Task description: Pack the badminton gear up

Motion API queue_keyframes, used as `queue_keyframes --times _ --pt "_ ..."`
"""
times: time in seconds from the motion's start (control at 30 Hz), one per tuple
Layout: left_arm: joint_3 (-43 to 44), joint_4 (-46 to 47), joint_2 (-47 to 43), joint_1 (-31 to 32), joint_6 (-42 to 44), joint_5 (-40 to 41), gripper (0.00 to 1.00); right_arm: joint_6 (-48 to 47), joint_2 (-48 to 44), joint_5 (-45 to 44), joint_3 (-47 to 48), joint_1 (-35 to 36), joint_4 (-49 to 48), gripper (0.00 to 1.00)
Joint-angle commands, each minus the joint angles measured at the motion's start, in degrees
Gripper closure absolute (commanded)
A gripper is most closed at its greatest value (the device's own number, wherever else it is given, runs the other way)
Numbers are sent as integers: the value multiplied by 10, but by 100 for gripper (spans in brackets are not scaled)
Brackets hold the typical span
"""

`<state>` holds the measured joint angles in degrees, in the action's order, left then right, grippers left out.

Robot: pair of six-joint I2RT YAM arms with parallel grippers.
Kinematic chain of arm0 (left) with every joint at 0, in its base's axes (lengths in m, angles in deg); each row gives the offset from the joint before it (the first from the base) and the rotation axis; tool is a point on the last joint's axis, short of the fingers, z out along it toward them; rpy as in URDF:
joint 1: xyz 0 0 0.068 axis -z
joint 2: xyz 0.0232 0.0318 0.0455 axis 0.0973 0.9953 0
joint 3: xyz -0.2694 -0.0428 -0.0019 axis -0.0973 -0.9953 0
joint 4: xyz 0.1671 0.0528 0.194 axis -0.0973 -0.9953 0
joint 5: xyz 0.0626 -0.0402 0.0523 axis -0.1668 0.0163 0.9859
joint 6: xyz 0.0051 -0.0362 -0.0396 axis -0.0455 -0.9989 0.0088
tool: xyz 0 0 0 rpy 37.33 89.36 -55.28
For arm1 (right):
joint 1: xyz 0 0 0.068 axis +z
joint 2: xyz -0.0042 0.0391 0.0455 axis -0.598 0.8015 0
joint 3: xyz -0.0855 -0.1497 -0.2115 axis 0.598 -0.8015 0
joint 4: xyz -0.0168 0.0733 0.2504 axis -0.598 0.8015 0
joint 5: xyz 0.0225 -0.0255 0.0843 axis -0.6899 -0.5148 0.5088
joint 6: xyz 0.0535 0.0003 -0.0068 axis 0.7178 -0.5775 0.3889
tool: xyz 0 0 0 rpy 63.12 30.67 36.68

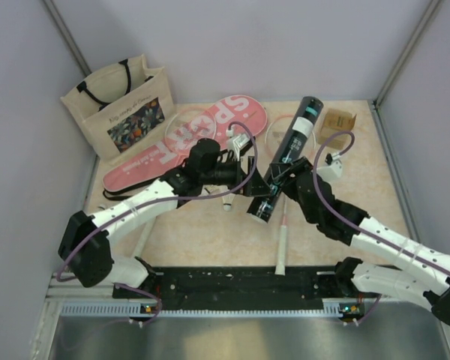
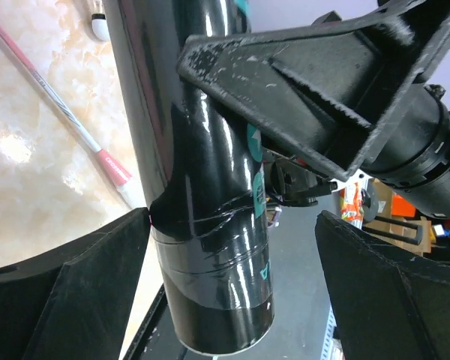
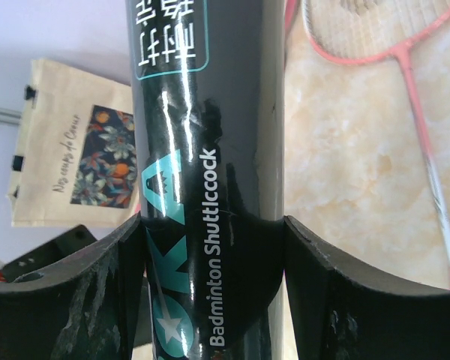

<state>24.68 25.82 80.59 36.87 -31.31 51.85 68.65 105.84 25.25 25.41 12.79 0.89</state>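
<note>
Right fingers [image 3: 375, 300] are found clamped against both sides of the dark shuttlecock tube [image 1: 294, 142], which is held slanted above the surface [image 1: 210, 240] near a pink racket [image 3: 415, 120], while left fingers [image 2: 67, 292] are spread wide about its lower end, gripping nothing.

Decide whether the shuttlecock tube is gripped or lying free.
Gripped: the right gripper clamps the shuttlecock tube from both sides; the left gripper stands open around it.

pale lilac walls [image 1: 247, 45] enclose a beige marbled tabletop [image 1: 382, 172] under soft, even light.
</note>
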Motion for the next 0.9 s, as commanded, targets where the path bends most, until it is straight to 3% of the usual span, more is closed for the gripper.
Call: queue_keyframes --times 0.0,0.17,0.23,0.5,0.6,0.7,0.87 --pt "-9 43 -19 3 -5 -32 4 -66 -14 -22 -24 9 -197 63" --pt "-30 55 -22 1 -13 -58 4 -146 -46 28 -124 9 -405 61" --pt "-44 72 -17 1 -24 -70 6 -169 -56 47 -144 10 -445 61" --pt "-95 224 9 0 -88 -117 12 -180 -86 63 -135 9 -401 61" --pt "-100 215 12 0 -54 -113 8 -161 -97 84 -129 9 -374 61" --pt "-124 293 8 -1 -91 -128 8 -135 -106 94 -141 9 -373 61" --pt "-135 369 21 -4 -146 -157 18 -102 -122 108 -158 9 -381 60"
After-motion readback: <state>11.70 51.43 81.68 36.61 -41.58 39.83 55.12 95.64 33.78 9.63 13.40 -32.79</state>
